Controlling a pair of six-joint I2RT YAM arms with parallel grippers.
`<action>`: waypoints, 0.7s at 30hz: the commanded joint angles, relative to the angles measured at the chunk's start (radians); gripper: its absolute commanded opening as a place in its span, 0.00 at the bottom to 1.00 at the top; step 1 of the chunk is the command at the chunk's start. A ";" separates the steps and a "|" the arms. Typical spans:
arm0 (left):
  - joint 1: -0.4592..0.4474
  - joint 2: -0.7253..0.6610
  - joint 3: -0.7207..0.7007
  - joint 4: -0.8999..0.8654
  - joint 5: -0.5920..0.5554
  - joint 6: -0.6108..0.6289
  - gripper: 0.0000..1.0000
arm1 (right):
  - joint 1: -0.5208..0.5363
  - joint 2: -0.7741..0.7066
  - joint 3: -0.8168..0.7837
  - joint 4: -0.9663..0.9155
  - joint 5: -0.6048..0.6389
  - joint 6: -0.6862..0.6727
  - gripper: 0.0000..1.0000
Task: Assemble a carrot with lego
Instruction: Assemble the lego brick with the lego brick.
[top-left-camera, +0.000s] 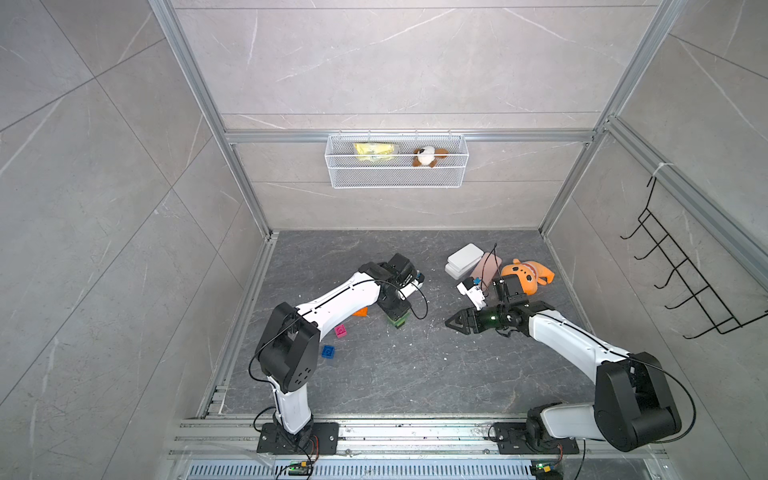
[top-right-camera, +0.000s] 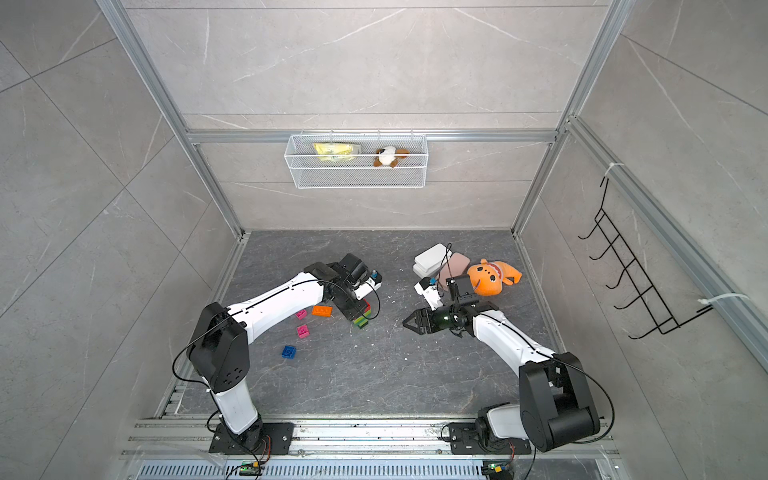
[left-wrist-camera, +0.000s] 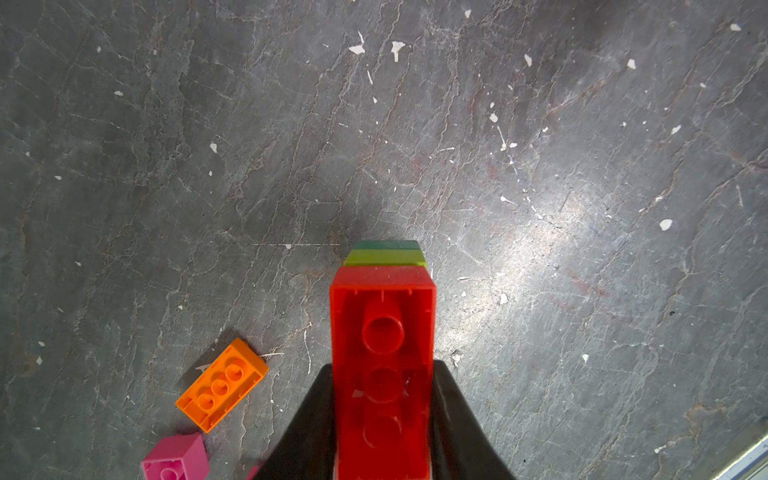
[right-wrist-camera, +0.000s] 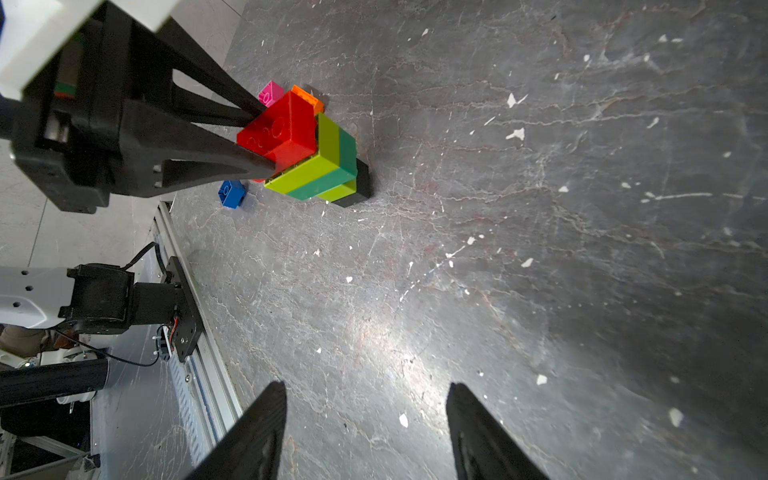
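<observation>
Left gripper (right-wrist-camera: 266, 139) pinches carrot (right-wrist-camera: 320, 166) by red brick (left-wrist-camera: 382, 332), black tip (right-wrist-camera: 359, 187) on tabletop (right-wrist-camera: 540, 291), apparently seating layers; right gripper (right-wrist-camera: 366, 388), jaws spread and empty, stands clear; orange brick (left-wrist-camera: 222, 384) lies beside left jaws, likely next.

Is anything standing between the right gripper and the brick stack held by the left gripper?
Nothing visible: only bare tabletop separates the right gripper from the brick stack. The loose orange brick, pink bricks and blue brick lie beyond it.

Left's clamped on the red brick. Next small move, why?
Probably open the left gripper and lift clear: the red brick looks seated on the lime layer of the carrot, its black tip seems to touch the table, and the orange brick lies loose.
</observation>
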 joint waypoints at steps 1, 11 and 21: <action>0.001 0.064 -0.020 -0.084 0.037 -0.016 0.30 | -0.001 0.004 0.015 -0.017 -0.006 0.004 0.64; 0.000 0.002 0.010 -0.026 -0.020 -0.061 0.40 | -0.002 0.011 0.018 -0.017 -0.006 0.004 0.64; -0.005 -0.011 0.048 -0.012 -0.032 -0.076 0.50 | -0.001 0.019 0.022 -0.017 -0.006 0.002 0.64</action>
